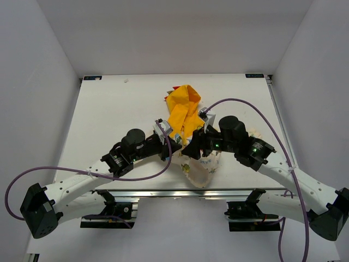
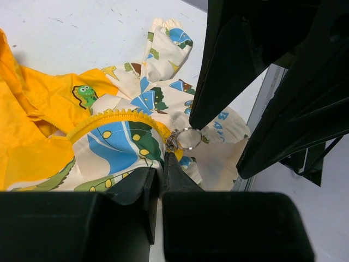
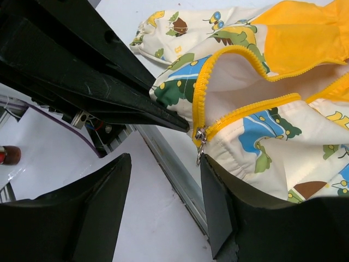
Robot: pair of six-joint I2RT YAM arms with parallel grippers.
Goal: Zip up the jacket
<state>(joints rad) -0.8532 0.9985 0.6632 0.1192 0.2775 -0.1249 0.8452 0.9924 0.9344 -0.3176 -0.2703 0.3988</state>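
The jacket (image 1: 203, 166) lies bunched at the table's near edge, yellow hood (image 1: 182, 106) pointing away, cream dinosaur-print body nearest the arms. Its front is open; the yellow zipper teeth part above the slider. My left gripper (image 1: 165, 143) is shut on the jacket's hem (image 2: 136, 150) just beside the silver zipper slider and ring pull (image 2: 185, 139). My right gripper (image 3: 163, 183) is open, and its right finger (image 3: 221, 191) sits just below the slider (image 3: 200, 134) with the ring hanging at its tip. The left gripper's fingertip (image 3: 182, 124) touches the fabric next to the slider.
The table's metal front rail (image 3: 169, 164) runs just under the jacket's hem, and it shows in the top view (image 1: 174, 192) too. Purple cables (image 1: 245, 103) arc over both arms. A small red-brown object (image 3: 8, 154) sits below the table edge. White walls enclose the table.
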